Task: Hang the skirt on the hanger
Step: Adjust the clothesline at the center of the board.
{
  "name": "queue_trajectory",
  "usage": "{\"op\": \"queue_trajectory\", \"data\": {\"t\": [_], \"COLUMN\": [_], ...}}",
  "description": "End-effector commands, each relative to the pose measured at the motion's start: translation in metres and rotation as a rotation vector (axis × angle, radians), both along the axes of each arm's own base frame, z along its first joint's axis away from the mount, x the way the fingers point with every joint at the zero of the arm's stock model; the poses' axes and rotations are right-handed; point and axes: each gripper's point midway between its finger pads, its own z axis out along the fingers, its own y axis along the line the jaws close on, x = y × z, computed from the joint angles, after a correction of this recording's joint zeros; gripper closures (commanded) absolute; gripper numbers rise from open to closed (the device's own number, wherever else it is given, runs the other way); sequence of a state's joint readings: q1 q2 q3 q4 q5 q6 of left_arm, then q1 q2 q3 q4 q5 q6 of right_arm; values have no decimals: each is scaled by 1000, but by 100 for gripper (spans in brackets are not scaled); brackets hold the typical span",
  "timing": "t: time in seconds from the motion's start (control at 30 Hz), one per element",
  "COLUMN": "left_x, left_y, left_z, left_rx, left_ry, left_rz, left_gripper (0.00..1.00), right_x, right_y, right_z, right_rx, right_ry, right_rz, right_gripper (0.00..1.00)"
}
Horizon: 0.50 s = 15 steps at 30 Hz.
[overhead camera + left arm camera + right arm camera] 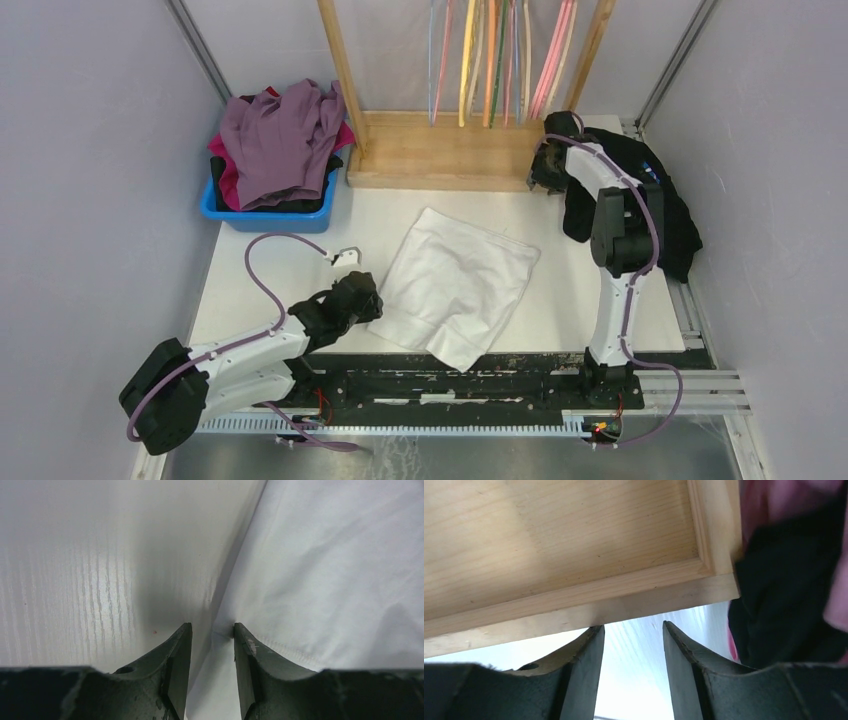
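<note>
The white skirt [455, 280] lies flat in the middle of the table. My left gripper [365, 300] is low at the skirt's left edge. In the left wrist view the gripper [212, 627] is open, its jaws apart with the skirt's [325, 570] hemmed edge lying between them. Several coloured hangers [500, 60] hang from the wooden rack at the back. My right gripper [545, 165] is open and empty at the right end of the rack's wooden base [440, 150]. In the right wrist view the gripper [631, 627] sits just below that base [549, 540].
A blue bin [215, 205] heaped with purple and pink clothes [280, 140] stands at the back left. A pile of black clothes [680, 220] lies by the right arm and shows in the right wrist view [784, 590]. Grey walls close both sides.
</note>
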<state>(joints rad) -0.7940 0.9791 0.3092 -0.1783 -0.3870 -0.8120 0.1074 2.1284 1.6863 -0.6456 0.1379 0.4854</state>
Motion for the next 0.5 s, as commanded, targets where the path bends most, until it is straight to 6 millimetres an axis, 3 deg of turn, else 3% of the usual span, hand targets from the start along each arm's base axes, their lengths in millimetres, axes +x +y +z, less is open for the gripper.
{"op": "queue_trajectory", "data": {"t": [0.0,0.1,0.2,0.37,0.47], "left_x": [10,13,17,28,32], "left_y": [-5,-5,-2,-6,-8], "left_z": [12,16,26,48,58], "left_rx": [-20,-3,11,33,42], "left_ry": [-36,-46,-70,-110,-123], "left_rz": [24,23,27,13,4], "left_gripper": [56,52,43,29,24], "right_x": [59,61,37,-40,-94], "right_y": [14,27,38,50,61], "right_z": [32,38,63,113,103], "right_rx": [92,143,173,160,182], "right_ry": [-182,-202,-249,-297,-254], "right_rz": [28,76,126,199,232], "right_gripper": [45,41,38,34,34]}}
